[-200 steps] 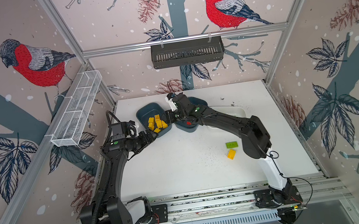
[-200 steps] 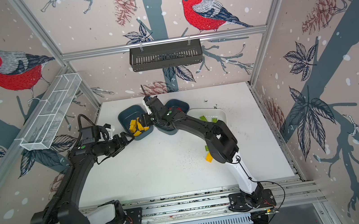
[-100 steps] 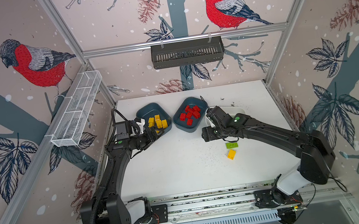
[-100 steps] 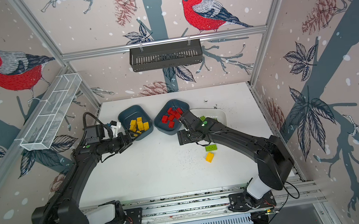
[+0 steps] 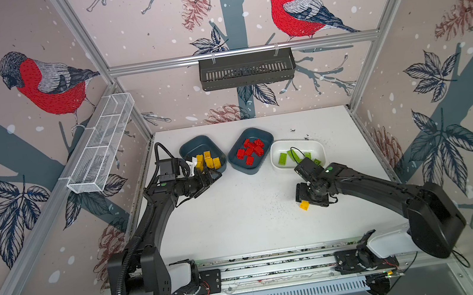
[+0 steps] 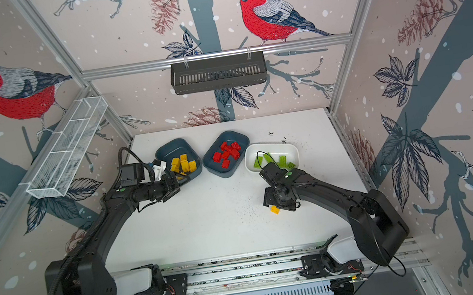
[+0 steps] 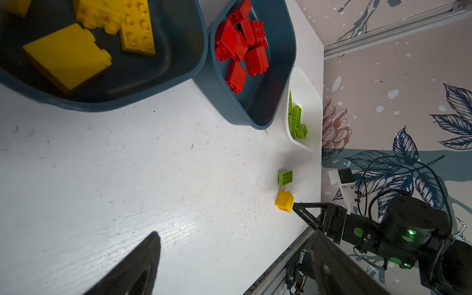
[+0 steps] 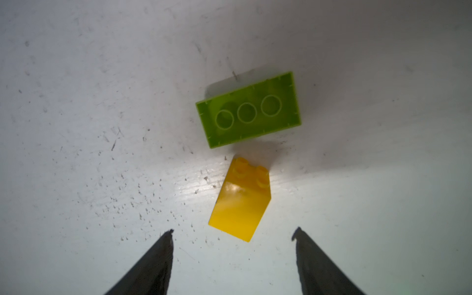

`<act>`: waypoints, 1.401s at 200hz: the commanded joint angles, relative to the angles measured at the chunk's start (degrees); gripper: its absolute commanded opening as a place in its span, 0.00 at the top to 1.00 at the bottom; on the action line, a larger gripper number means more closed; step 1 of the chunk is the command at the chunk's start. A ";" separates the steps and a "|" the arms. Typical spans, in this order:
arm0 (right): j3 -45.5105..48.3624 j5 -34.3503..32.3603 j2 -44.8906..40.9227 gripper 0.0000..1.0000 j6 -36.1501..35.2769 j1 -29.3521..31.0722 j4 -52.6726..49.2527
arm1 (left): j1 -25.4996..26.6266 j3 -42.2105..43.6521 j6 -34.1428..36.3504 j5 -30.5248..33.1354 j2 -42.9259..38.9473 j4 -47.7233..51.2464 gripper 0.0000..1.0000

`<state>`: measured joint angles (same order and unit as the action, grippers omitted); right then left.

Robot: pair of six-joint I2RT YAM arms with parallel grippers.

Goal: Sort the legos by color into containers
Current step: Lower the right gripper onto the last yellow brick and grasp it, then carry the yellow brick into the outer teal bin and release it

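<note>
Holding sorted stock along the far side of the counter (image 5: 239,222): left teal tub (image 5: 195,147) is carrying yellow bricks (image 5: 208,161); middle teal tub (image 5: 267,145) is carrying red bricks (image 5: 249,151); white tub (image 5: 312,146), rightmost, is carrying lime green bricks (image 5: 283,158). Two legos are lying loose on the counter, nearer than the white tub: one oblong lime green brick (image 8: 249,109), underside up, and one small yellow brick (image 8: 240,204) on its side, studs toward the green, just beside each other. Right end effector (image 8: 233,230) is pointing down at the pair, fingers standing apart, gripping nothing, the small yellow brick's end lying between the tips. Left end effector (image 5: 211,178) is hanging at the near edge of the left teal tub, fingers apart, empty.
</note>
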<state>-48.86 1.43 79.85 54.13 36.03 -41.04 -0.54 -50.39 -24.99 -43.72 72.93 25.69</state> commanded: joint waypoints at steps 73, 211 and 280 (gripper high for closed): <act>2.84 0.54 5.50 0.62 2.81 -1.41 5.61 | 0.03 -2.95 3.92 0.00 0.60 3.29 0.09; -52.88 6.16 32.64 0.76 -15.76 10.87 14.74 | -4.07 -5.17 3.35 8.50 -4.20 6.92 0.09; -73.01 6.69 52.95 0.75 -18.77 11.52 24.46 | -4.61 -3.42 2.36 10.35 -6.19 6.70 0.09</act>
<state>-117.60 8.67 128.92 37.76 47.53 -21.89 -4.89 -53.93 -22.37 -34.11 66.92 32.40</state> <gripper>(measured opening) 0.341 0.909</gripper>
